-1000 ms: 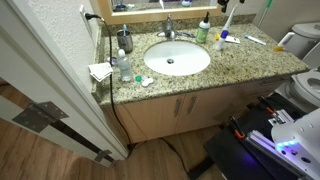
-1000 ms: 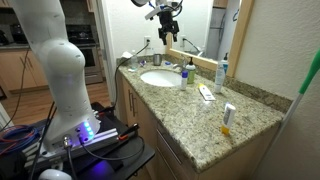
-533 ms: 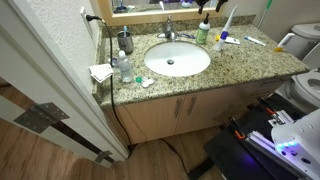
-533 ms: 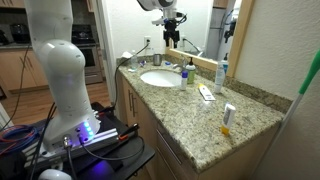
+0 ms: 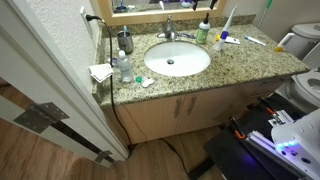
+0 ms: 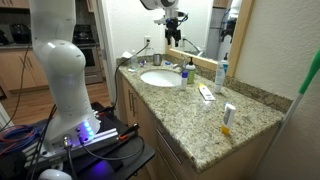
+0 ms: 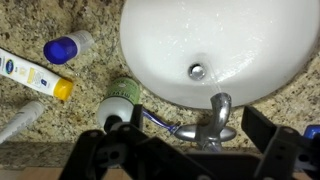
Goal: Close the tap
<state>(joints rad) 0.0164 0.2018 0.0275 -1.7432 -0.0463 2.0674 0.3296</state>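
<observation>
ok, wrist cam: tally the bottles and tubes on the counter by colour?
Blue-capped bottle: 1
Green bottle: 1
Yellow-capped white tube: 1
Total: 3
A white item at the left edge is too cropped to class.

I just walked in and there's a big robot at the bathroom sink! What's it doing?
A white robot arm is holding its pincer up above the tap at the back of the white basin. The pincer is open and isn't touching anything. Its job is to close the tap, and that isn't done yet. Water is running.
</observation>
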